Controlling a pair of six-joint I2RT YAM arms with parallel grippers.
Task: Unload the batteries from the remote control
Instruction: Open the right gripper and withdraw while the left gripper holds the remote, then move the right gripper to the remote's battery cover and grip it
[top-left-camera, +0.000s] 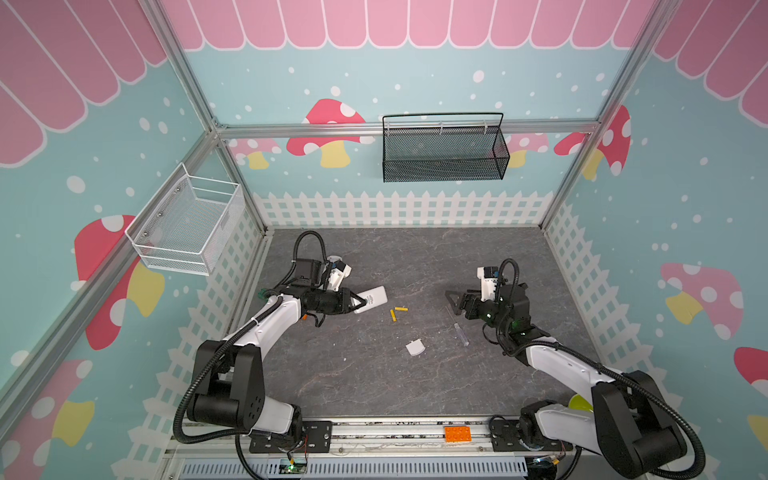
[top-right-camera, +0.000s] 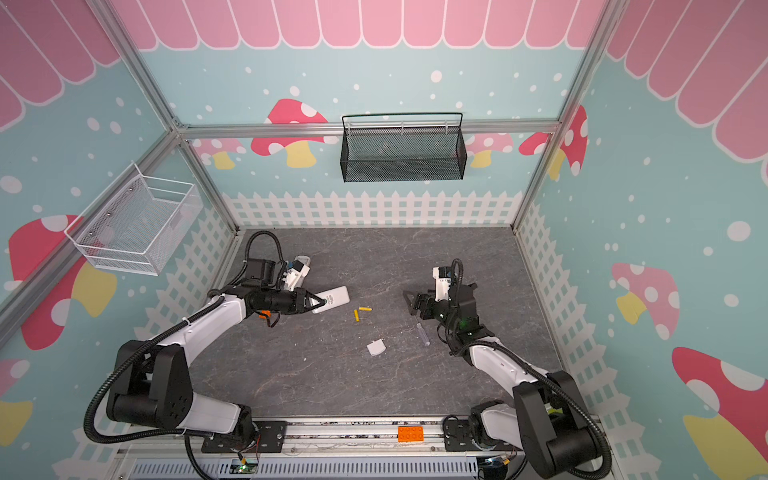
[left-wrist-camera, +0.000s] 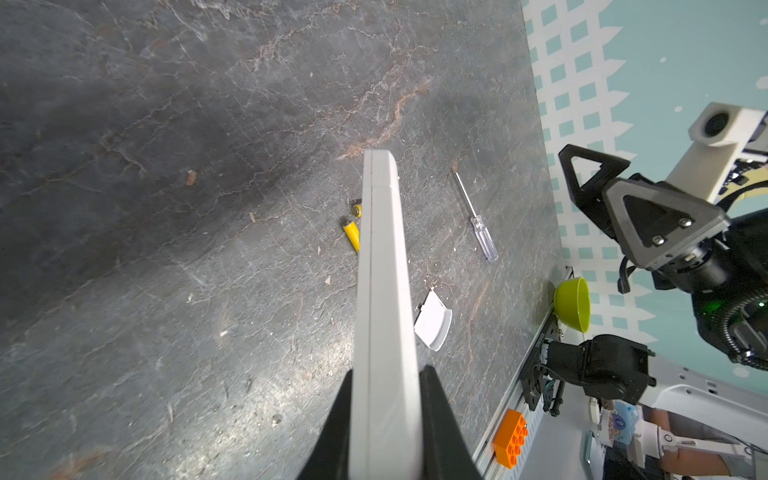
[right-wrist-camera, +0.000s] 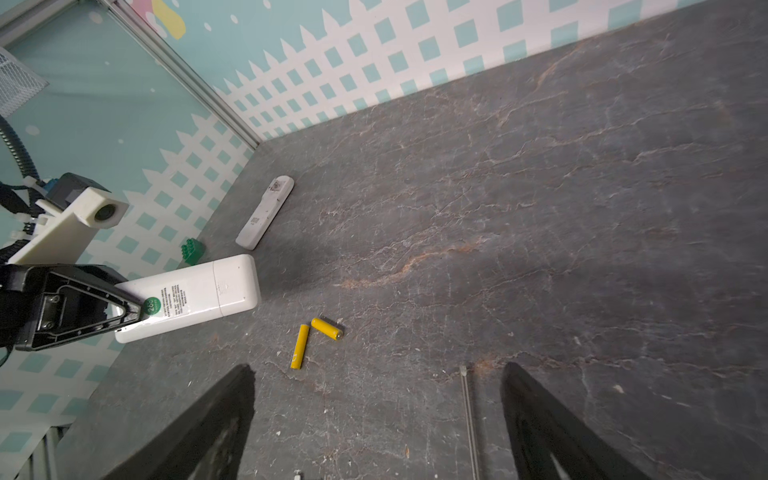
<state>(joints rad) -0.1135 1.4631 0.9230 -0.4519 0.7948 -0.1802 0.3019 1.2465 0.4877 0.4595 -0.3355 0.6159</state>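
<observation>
Two slim yellow batteries (right-wrist-camera: 300, 347) lie loose and flat on the dark counter (right-wrist-camera: 540, 208), close together in a rough V. Just beside them the white remote control (right-wrist-camera: 199, 293) is clamped at one end in the left pincer (top-left-camera: 359, 302), label side up (battery cover in place).

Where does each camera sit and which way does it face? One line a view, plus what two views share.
Both top views: high in front, looking down on the table; left gripper and right gripper show.
Left wrist: behind the left gripper, looking along the white remote it holds; fingers show.
Right wrist: above the open right gripper, facing the yellow batteries; fingers show.
Both wrist views share white remote, yellow batteries.
</observation>
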